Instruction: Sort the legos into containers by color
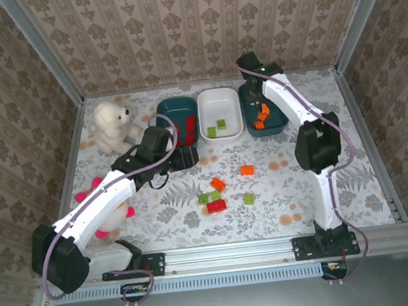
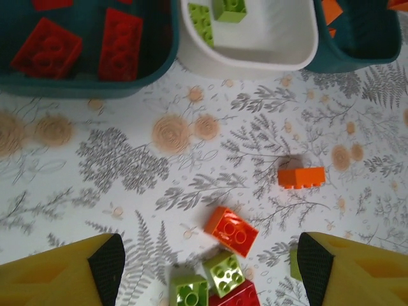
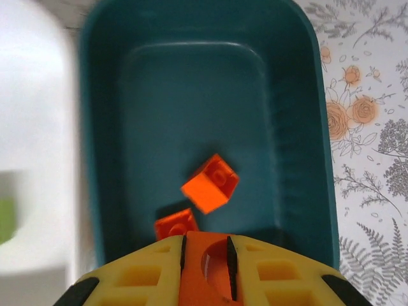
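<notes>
The legos are small glossy plastic bricks with round studs on top, in red, orange and light green. The right fingers [image 3: 143, 277] (yellow, with dark pads) are clamped on an orange lego [image 3: 204, 271], held over the near end of the right teal tub [image 3: 299, 127]. Two more orange bricks [image 3: 210, 183] lie on that tub's smooth floor, one of them askew.

The three tubs are shallow rounded rectangles of plain plastic. They stand in a row at the far side of the worktop [image 1: 359, 173], whose surface is printed with grey ferns and peach flowers. The left teal tub [image 2: 89, 83] holds flat red bricks [image 2: 121, 41]. The white tub [image 2: 255, 60] between the two teal ones holds green bricks [image 2: 228, 7].

The left fingers [image 2: 57, 277] stand wide apart above the loose pieces near the worktop's middle. These are an orange oblong [image 2: 301, 176], an orange square [image 2: 231, 231], and two green squares [image 2: 223, 273] just beside a red brick [image 2: 233, 296], with a third green square a little to the right. A fluffy white plush bear [image 1: 111, 125] sits at the far left.
</notes>
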Robot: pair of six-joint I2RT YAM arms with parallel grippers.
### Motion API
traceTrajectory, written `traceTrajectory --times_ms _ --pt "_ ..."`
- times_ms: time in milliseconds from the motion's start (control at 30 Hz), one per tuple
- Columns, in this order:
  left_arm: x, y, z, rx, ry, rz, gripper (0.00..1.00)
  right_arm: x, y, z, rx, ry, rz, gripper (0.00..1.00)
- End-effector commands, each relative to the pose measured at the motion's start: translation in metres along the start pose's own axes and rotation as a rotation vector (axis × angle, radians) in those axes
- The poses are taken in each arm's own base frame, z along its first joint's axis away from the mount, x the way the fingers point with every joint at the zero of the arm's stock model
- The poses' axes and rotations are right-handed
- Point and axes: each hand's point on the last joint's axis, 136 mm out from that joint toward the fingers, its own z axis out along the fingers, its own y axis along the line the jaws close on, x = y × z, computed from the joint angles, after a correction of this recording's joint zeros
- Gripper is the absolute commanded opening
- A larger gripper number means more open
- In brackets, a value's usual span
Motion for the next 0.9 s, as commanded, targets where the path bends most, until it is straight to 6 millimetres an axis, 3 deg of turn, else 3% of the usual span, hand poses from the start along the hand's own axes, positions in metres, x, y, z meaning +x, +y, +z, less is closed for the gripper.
traceTrajectory --times_ms 0,233,500,700,867 --pt "-0.016 -0.019 -0.002 0.052 -0.026 0.063 0.75 0.007 -0.022 0.024 0.111 0.071 0.031 0.10" --pt "-0.022 -0.021 -0.001 0.040 -0.024 0.074 0.75 0.012 -0.047 0.066 0.187 0.146 0.058 0.10" --pt "-0.021 -0.011 0.000 0.014 -0.018 0.058 0.76 0.026 -0.034 0.089 0.111 0.204 0.061 0.20" --pt "-0.022 -0.006 0.000 0.002 -0.008 0.068 0.76 0.020 -0.028 0.079 0.065 0.187 0.079 0.40" --pt "-0.017 -0.001 0.000 -0.009 0.011 0.080 0.76 -0.005 -0.031 0.042 0.039 0.096 0.093 0.54"
